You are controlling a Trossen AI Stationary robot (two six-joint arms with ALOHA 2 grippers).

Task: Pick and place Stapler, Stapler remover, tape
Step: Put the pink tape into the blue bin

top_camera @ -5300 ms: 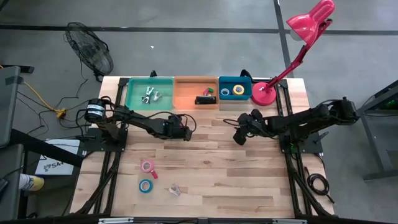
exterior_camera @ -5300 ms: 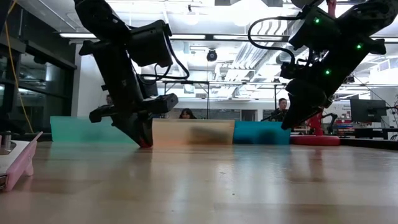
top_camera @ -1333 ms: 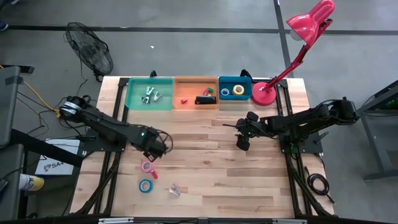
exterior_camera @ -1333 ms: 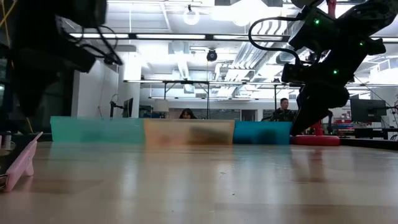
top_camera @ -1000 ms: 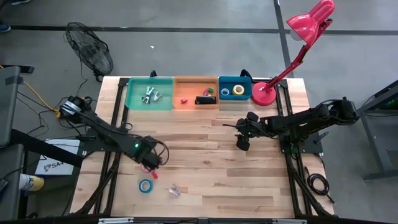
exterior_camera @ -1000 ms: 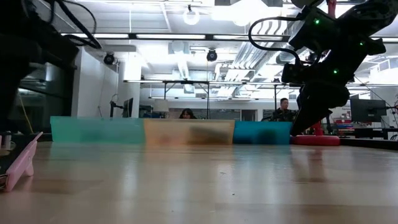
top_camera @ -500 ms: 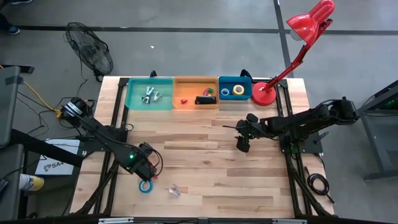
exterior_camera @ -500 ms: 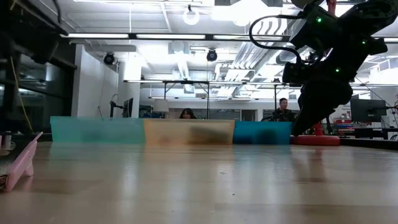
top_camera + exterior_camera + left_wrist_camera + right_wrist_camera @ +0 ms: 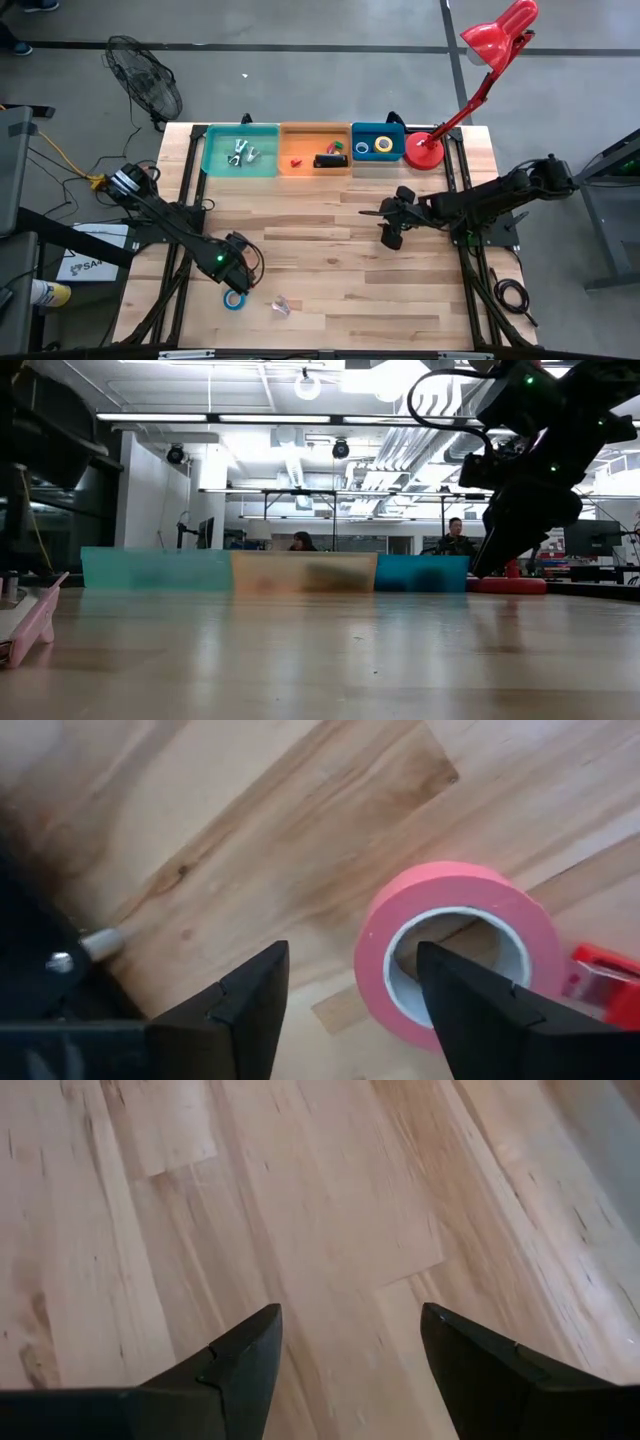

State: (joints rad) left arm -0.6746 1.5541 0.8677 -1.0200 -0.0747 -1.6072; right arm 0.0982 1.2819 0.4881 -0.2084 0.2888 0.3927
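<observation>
Left gripper [image 9: 345, 990] low over table [image 9: 330, 270], fingers spread, one finger beside pink tape roll [image 9: 458, 952], nothing held. Step in hand looks like pick-up of pink roll. Light blue tape roll [image 9: 234, 299] lies just beside. Next move likely: go down to straddle roll wall, then clench. Stapler [image 9: 327, 160] sits in orange tray [image 9: 315, 131]. Right gripper [image 9: 345, 1350] waits mid-table, fingers released, empty.

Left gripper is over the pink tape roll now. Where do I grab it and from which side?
Pink tape roll lies flat, hole up. Come straight down with the open left gripper, one finger into the hole, one outside, and pinch the ring wall on the side away from the small red piece beside it.
</observation>
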